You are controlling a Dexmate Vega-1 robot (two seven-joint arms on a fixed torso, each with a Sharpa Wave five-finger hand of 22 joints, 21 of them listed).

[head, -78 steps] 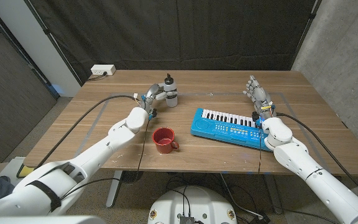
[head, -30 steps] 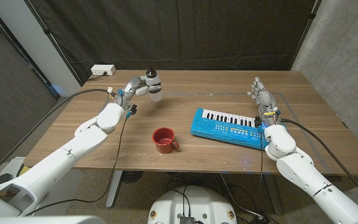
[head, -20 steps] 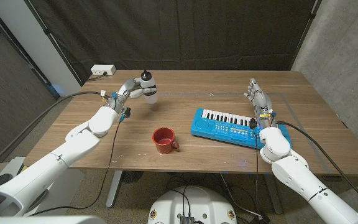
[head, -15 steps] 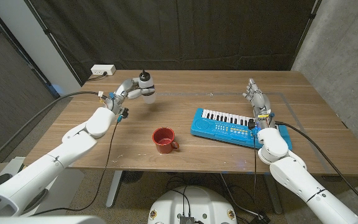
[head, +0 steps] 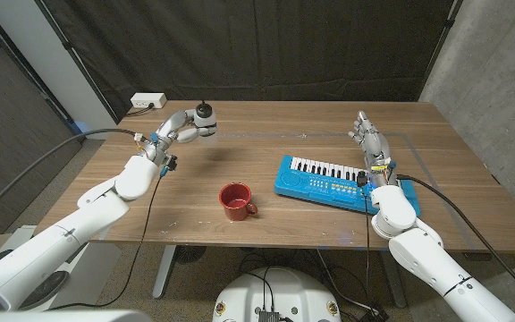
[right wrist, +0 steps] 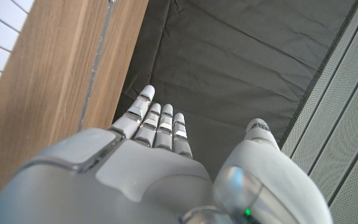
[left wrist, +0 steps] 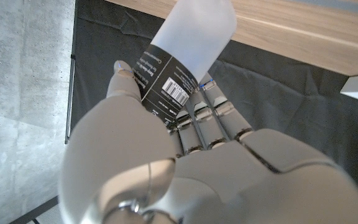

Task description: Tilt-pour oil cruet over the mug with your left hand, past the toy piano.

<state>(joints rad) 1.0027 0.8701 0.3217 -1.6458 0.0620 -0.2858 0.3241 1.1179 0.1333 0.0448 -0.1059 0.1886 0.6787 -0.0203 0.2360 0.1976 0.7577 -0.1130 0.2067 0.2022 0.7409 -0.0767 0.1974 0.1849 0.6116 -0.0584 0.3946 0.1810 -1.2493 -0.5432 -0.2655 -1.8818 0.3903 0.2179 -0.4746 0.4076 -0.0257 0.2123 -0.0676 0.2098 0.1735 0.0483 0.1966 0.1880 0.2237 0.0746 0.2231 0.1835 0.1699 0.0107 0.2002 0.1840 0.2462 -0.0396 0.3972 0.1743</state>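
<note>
My left hand (head: 175, 127) grips the oil cruet (head: 206, 122), a small white bottle with a black band and a dark spout, and holds it in the air over the table's back left. In the left wrist view the cruet (left wrist: 185, 53) lies across the palm of my left hand (left wrist: 185, 162), its black label with a barcode showing. The red mug (head: 236, 201) stands upright near the front edge, well in front of the cruet. The blue toy piano (head: 333, 183) lies to the mug's right. My right hand (head: 371, 143) stands beside the piano's right end with fingers straight, holding nothing.
A white power strip (head: 147, 102) sits at the table's back left corner. A dark curtain hangs behind the wooden table (head: 284, 121). Cables trail from both arms over the table's sides.
My left hand has lifted the cruet off the table and carried it left and back, away from the mug. My right hand has barely moved.
</note>
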